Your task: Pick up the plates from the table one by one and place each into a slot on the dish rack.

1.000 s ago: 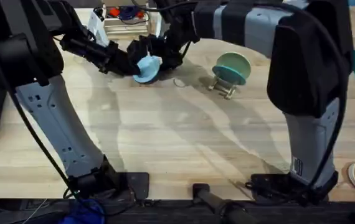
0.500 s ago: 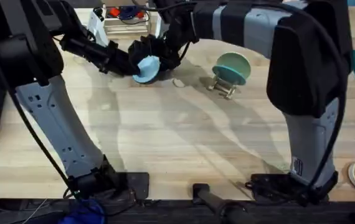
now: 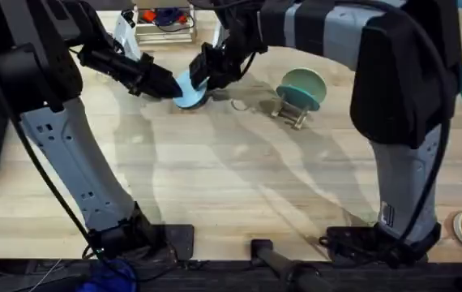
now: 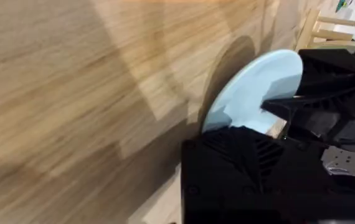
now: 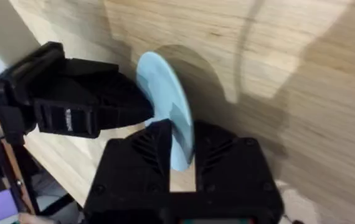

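No readable text, labels, brands, numbers or signs anywhere. A faint pale marking sat on the side of the left tool point(image 5: 103, 109) in the right wrist view, too blurred to read.
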